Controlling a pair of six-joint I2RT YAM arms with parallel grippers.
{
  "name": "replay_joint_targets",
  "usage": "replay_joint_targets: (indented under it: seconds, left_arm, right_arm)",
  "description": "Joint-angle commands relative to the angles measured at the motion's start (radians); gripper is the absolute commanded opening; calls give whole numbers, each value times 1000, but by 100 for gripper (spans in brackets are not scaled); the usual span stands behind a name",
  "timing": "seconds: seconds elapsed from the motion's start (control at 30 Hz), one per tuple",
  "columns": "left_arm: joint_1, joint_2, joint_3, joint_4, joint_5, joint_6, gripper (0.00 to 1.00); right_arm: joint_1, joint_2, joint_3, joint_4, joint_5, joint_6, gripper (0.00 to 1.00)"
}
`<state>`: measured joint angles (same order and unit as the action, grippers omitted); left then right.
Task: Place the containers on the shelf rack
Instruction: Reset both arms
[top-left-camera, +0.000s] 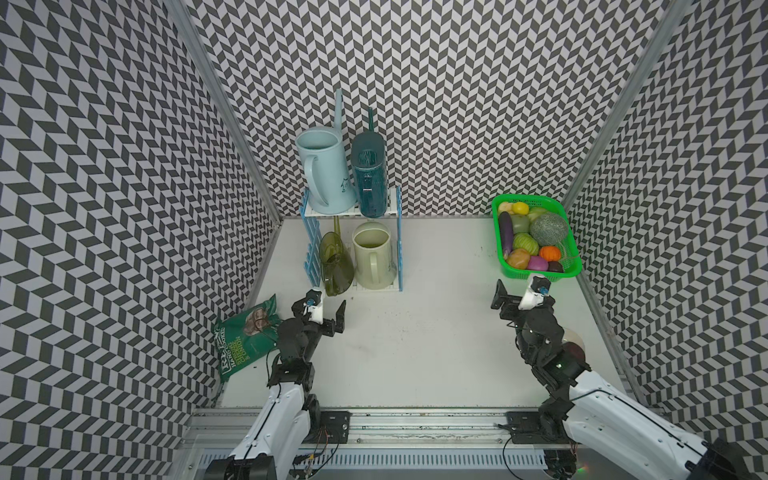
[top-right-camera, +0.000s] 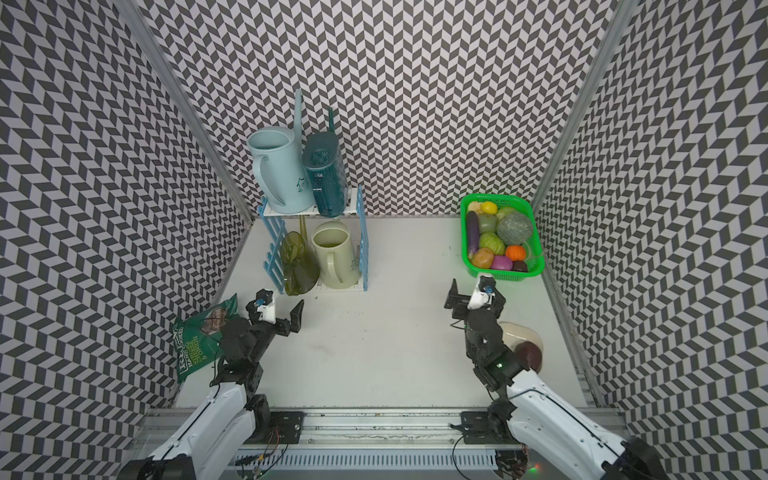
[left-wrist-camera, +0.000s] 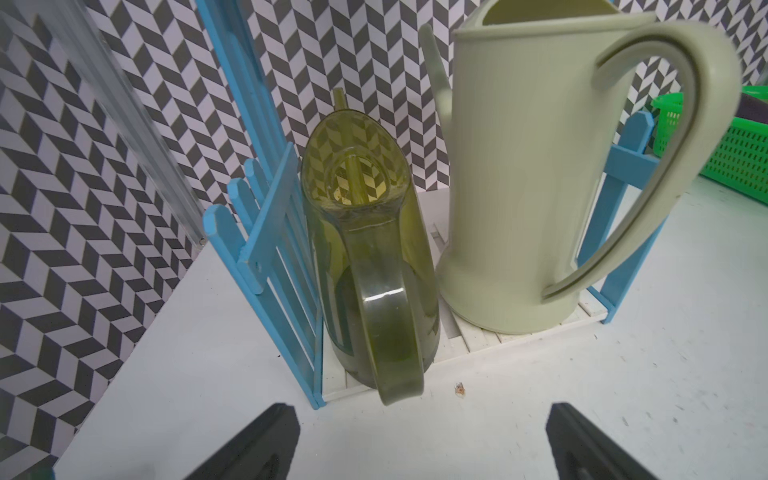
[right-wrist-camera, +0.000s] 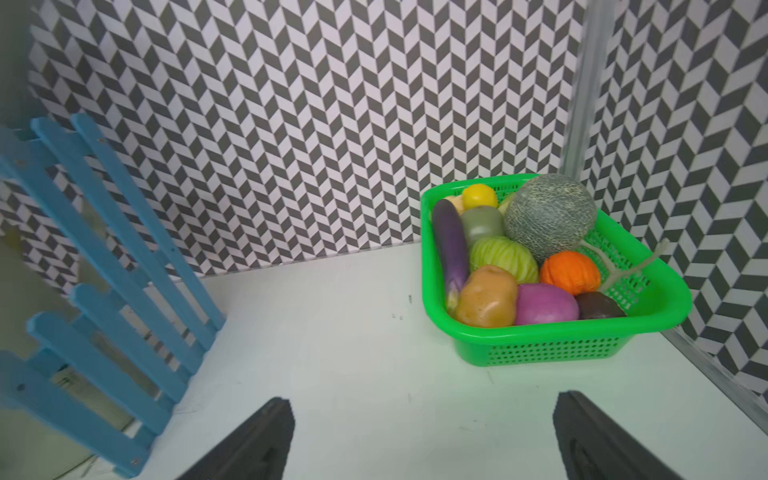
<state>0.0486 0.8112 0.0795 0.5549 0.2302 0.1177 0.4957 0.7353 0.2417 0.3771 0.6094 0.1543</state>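
All four cans sitting on rack; both grippers hanging wide open, gripping nothing.
Top views: rack (top-left-camera: 400, 249) standing at the back edge of tabletop (top-left-camera: 415, 345), toward the left corner; blue can (top-left-camera: 324, 174), teal can (top-left-camera: 369, 178) on upper shelf, olive can (top-left-camera: 336, 266), cream can (top-left-camera: 372, 257) on lower; left gripper (top-left-camera: 328, 300) hovering just in front of olive can, right gripper (top-left-camera: 518, 287) well apart by basket (top-left-camera: 540, 275). Left wrist: olive can running spout-back, handle jutting past shelf front straight toward the jaws, so left arm is nearer for any nudge. Right wrist: showing rack side and basket, cream can partly visible through the slats.
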Motion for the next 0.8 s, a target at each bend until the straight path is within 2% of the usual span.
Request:
replay_joint_targets:
  seconds: [0.0,0.03,0.1,0.23,0.4,0.53,0.77]
  left_arm:
    - [7,93,-14,266,-50,-38,100]
    - [7,130,-17,306,-58,-43,100]
    - [7,209,-17,391,-69,-52,100]
    - [7,293,-14,504,-67,-70,100]
    - [7,401,32,567,-71,-95,100]
    - [7,469,58,612,-71,-106,100]
    - [7,504,77,635,-66,-118,100]
  right_arm:
    - [-132,-23,-127,284,-168,-43,100]
    - [-170,-19,-157,340,-192,-31,100]
    - [-214,-30,-156,326,-236,-45,100]
    - [-256,0,-206,452,-242,-108,100]
    - [-342,143,-287,653,-321,-91,100]
    - [-350,251,-270,745,-350,-115,100]
    - [-359,465,-217,915,-399,-160,100]
